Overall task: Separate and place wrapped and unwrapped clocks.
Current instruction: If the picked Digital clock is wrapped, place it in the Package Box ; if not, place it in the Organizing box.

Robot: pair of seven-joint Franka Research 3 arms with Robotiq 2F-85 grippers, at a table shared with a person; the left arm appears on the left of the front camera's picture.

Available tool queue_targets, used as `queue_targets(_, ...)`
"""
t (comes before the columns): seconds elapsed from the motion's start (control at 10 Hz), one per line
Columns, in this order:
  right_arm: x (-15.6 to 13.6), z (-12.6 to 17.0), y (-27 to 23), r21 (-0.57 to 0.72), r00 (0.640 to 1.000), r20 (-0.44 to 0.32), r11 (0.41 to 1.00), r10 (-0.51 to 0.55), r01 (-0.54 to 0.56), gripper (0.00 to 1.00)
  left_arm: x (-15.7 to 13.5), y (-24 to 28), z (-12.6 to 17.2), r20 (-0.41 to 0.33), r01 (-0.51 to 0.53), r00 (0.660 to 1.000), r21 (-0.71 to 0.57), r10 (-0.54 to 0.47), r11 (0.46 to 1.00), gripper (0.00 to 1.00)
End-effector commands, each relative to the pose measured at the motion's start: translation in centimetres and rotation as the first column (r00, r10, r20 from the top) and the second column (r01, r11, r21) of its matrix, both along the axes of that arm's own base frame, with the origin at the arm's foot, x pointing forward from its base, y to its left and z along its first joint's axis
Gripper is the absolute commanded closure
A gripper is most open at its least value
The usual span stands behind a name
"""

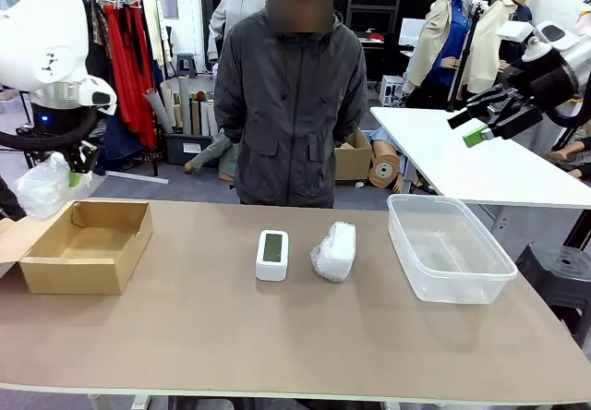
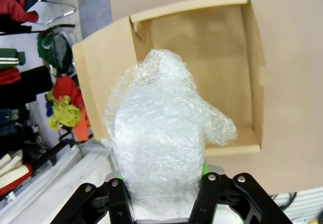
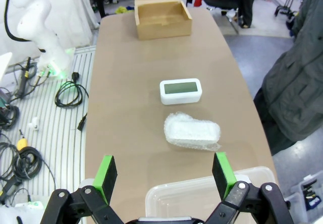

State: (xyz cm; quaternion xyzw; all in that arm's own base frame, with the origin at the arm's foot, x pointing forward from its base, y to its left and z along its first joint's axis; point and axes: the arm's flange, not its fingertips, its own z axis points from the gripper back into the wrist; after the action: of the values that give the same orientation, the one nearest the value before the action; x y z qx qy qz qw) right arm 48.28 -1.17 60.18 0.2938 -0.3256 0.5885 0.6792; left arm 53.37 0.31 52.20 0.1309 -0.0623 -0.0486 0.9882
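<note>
Over the cardboard box edge, the left end effector grasps one bubble-wrapped clock; the right end effector hangs released; bare clock and second bundle sit together on the tabletop.

matt cardboard box – glossy bubble-wrapped bundle – clear plastic tub

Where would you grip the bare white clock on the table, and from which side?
Probably across its two long edges, from straight above: the clock lies flat, screen up, so only its sides are free, and that is its narrower span. Watch the wrapped bundle close beside it.
</note>
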Motion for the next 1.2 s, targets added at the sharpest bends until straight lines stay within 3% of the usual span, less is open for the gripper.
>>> queue_targets(0.0, 0.0, 0.1, 0.1, 0.003, 1.000, 0.003, 1.000, 0.004, -0.004, 0.00, 1.7, 2.0, -1.0, 0.036, -0.014, 0.999, -0.060, 0.016, 0.998, 1.00)
queue_targets(0.4, 0.0, 0.1, 0.1, 0.003, 1.000, 0.003, 1.000, 0.004, -0.004, 0.00, 3.9, 3.8, -4.8, 0.041, -0.005, 0.999, -0.118, 0.010, 0.993, 1.00)
queue_targets(0.9, 0.0, 0.1, 0.1, 0.003, 1.000, 0.003, 1.000, 0.004, -0.004, 0.00, 4.7, 4.7, -8.8, -0.014, -0.011, 1.000, -0.127, 0.009, 0.992, 1.00)
queue_targets(1.1, 0.0, 0.1, 0.1, 0.003, 1.000, 0.003, 1.000, 0.004, -0.004, 0.00, 4.9, 4.9, -9.1, -0.051, 0.000, 0.999, -0.206, -0.011, 0.979, 1.00)
